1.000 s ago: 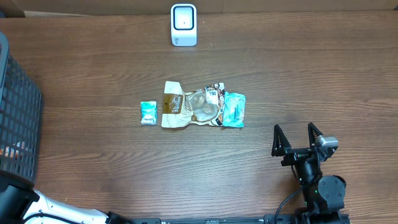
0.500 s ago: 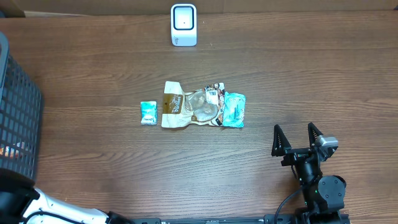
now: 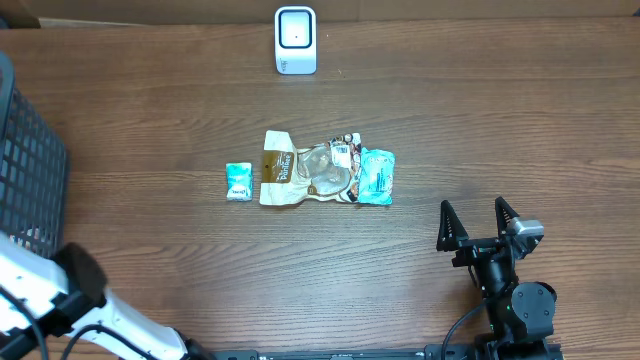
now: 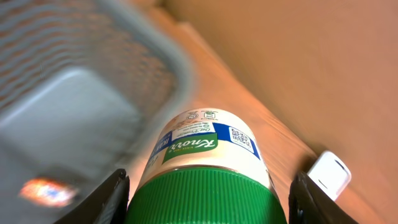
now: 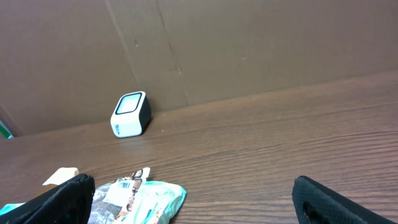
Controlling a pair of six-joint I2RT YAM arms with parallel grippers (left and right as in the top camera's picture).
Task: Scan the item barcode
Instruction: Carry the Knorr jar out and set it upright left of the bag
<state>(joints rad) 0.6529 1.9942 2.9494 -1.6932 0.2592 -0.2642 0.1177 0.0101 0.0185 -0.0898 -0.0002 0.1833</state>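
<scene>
In the overhead view my left arm [image 3: 55, 290] has just swung up into the lower left of the frame, just beside the dark mesh basket [image 3: 25, 170]; a second ago a good part of it already showed in that corner. From my left wrist, the left gripper [image 4: 205, 202] is clamped on a jar [image 4: 202, 146] with a green lid, one finger on either side of the lid, and its green-and-white label points away from me toward the top of the frame. The basket wall is a grey blur across the upper left of that view, so I judge the jar is on its way out and clear of it. I cannot make out the jar from overhead. The white scanner [image 3: 295, 40] sits at the top centre of the overhead frame, well apart from my left arm, and it peeks in at the lower right of my left wrist view. I take it the pick is done and the carry to the scanner is starting. A small square code shows on the label's blue band, but I cannot tell where the striped barcode lies, so the jar may need turning. My right gripper [image 3: 478, 222] rests at the lower right, fingers spread wide and grasping nothing. A cluster of snack packets [image 3: 320, 170] lies mid-table.
</scene>
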